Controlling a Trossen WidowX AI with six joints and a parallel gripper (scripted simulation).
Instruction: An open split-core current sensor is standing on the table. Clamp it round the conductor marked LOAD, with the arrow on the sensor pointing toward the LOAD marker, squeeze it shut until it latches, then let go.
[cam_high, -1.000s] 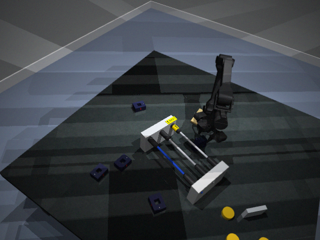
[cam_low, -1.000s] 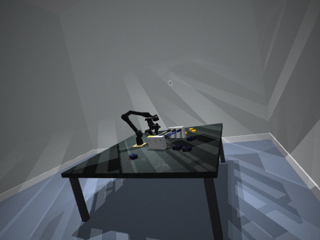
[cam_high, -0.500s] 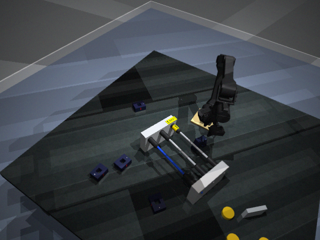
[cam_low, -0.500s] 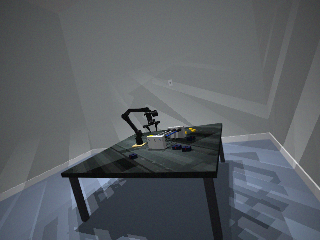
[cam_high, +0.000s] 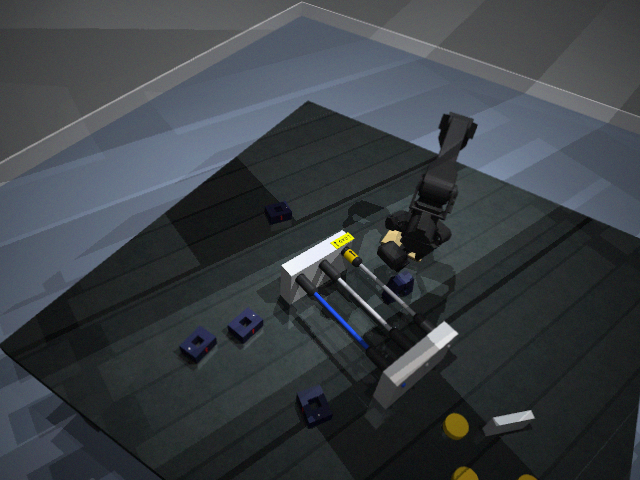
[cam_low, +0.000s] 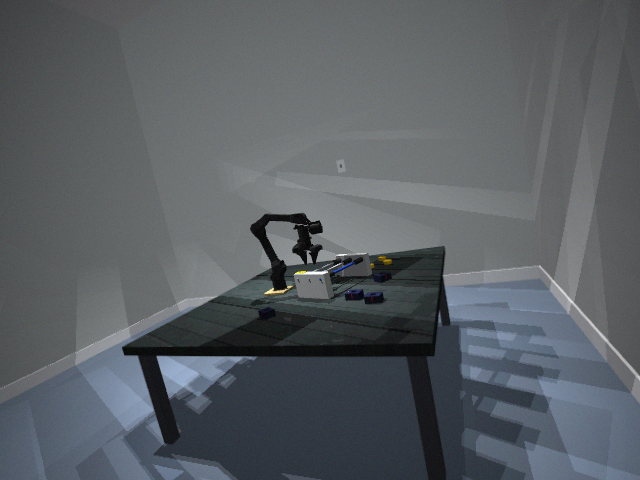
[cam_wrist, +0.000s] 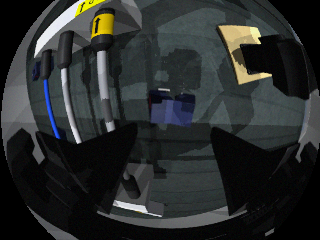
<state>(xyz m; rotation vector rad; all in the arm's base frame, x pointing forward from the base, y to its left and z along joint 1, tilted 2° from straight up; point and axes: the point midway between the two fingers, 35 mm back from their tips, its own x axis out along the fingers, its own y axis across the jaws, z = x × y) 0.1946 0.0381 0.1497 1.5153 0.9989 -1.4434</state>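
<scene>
The split-core sensor (cam_high: 401, 283) (cam_wrist: 172, 108) is a dark blue block that stands on the table. It is right next to the grey conductor (cam_high: 374, 280) (cam_wrist: 106, 90) with the yellow collar (cam_high: 351, 255) (cam_wrist: 102, 27), on the arm's side. In the wrist view it looks apart from that conductor. The yellow LOAD label (cam_high: 341, 240) sits on the white end block (cam_high: 312, 266). My gripper (cam_high: 402, 260) (cam_low: 308, 256) (cam_wrist: 175, 130) is open and empty. It hangs just above the sensor and does not touch it.
A grey and a blue conductor (cam_high: 341, 322) (cam_wrist: 48, 110) run alongside to a second white block (cam_high: 416, 361). Several other blue sensors (cam_high: 278, 211) (cam_high: 245, 322) (cam_high: 311, 402) lie about. Yellow discs (cam_high: 455, 426) and a grey bar (cam_high: 509, 421) lie near the table's corner. The arm stands on a tan plate (cam_wrist: 243, 54).
</scene>
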